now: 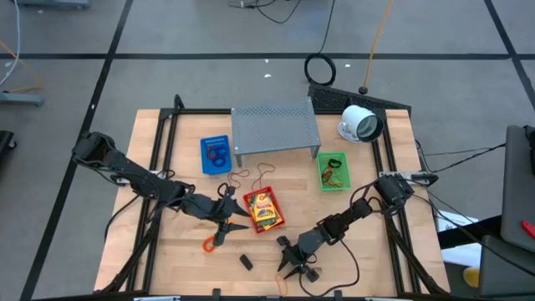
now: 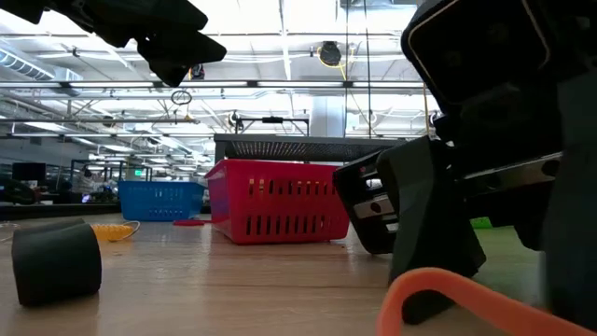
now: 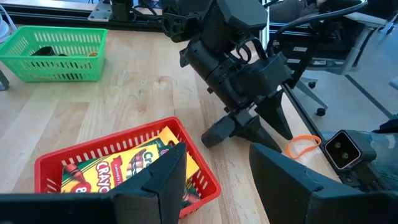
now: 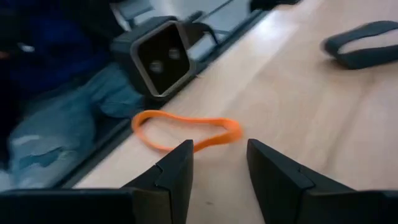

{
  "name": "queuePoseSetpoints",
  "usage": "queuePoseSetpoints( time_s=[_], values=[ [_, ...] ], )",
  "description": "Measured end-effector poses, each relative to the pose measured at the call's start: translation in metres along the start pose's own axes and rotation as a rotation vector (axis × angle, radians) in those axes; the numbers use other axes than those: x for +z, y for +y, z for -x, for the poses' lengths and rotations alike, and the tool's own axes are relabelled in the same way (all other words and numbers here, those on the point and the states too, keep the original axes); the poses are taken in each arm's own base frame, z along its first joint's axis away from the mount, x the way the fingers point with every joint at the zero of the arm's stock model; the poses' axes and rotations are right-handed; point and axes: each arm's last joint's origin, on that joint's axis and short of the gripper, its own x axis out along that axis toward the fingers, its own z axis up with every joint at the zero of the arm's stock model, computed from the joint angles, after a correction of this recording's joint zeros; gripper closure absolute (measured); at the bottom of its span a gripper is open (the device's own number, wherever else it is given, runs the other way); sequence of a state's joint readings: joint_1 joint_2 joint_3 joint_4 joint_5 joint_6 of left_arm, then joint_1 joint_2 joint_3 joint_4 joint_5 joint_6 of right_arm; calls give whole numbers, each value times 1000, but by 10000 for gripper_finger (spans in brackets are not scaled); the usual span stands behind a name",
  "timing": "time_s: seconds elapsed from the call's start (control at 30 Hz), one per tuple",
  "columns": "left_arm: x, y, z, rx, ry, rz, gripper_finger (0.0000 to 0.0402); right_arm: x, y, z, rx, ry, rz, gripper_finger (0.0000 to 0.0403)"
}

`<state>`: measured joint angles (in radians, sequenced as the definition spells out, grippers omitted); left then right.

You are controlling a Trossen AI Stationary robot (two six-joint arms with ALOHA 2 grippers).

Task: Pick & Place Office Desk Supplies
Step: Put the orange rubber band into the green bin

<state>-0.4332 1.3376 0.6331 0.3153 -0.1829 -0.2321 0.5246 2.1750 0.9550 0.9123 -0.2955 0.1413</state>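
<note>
An orange rubber band (image 4: 186, 129) lies flat on the wood by the table's near edge. My right gripper (image 4: 217, 146) stands low and open right behind it, one finger to each side of its far part; the low view shows that band (image 2: 448, 291) in front of the gripper (image 2: 438, 215). A black clip-like piece (image 1: 247, 262) lies to its left. My left gripper (image 3: 217, 149) hovers open, nothing between its fingers, over the left edge of a red basket (image 1: 264, 209) holding yellow crayon packets (image 3: 124, 165). Another orange loop (image 1: 210, 243) lies near my left gripper (image 1: 232, 224). My right gripper's fingertips (image 4: 182, 151) come slanting down at the orange band's far side, which lies on the table. I cannot tell whether they touch it.
A grey perforated shelf (image 1: 276, 125) and a white round device (image 1: 361, 124) stand at the back. A blue basket (image 1: 216, 155) with bands and a green basket (image 1: 333, 171) flank the shelf. Thin loops (image 1: 252, 177) lie behind the red basket. The low camera (image 4: 158, 59) sits at the near edge.
</note>
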Motion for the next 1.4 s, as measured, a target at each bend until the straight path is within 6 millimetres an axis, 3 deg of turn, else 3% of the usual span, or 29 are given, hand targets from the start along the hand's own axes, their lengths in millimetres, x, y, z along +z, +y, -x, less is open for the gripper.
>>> queuePoseSetpoints(
  time_s=[0.33,0.97,1.4],
  values=[
    [0,0,0,0,0,0,218,1,0,1,67,2,-49,261],
    [0,0,0,0,1,0,218,-2,-2,1,10,27,-139,261],
    [0,0,0,0,0,0,218,-4,-2,0,-19,40,-97,261]
  ],
)
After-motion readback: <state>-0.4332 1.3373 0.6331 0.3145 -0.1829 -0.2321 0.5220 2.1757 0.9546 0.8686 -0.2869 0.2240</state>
